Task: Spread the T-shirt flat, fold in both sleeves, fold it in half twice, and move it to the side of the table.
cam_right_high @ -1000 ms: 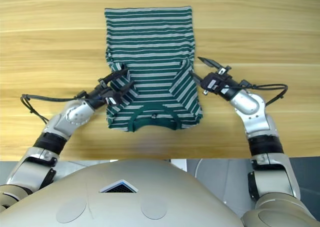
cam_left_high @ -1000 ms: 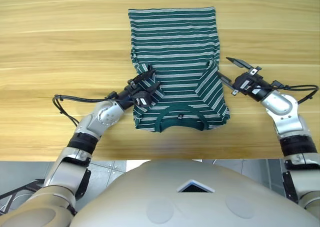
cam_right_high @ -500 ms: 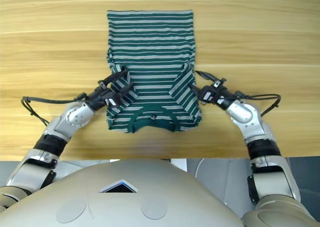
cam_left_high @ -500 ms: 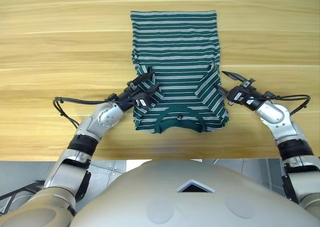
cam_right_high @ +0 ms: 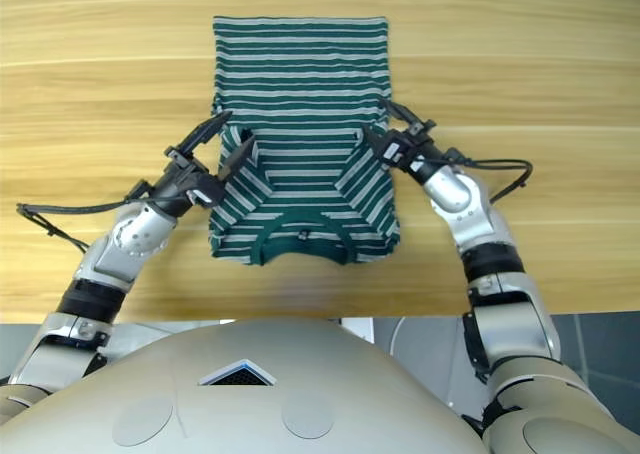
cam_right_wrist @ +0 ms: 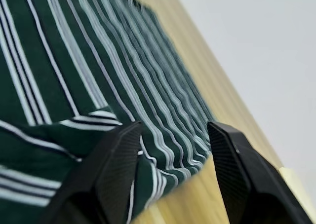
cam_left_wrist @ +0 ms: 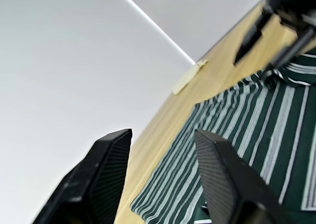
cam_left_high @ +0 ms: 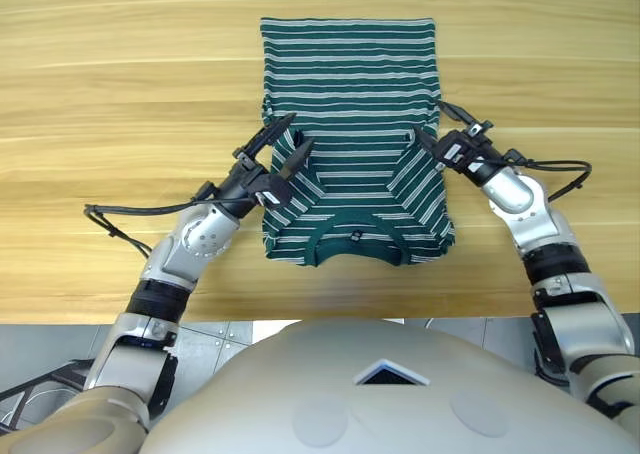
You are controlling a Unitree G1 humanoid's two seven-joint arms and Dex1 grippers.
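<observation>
Placement: dark green white-striped cotton T-shirt [cam_left_high: 350, 84] is laid lengthwise, collar [cam_left_high: 355, 239] nearest; left gripper [cam_left_high: 298, 131] and right gripper [cam_left_high: 435, 124], jaws released, are stationed at opposite side edges.

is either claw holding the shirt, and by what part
Nothing is held: the left claw and right claw both stand open at the T-shirt's side edges.
</observation>
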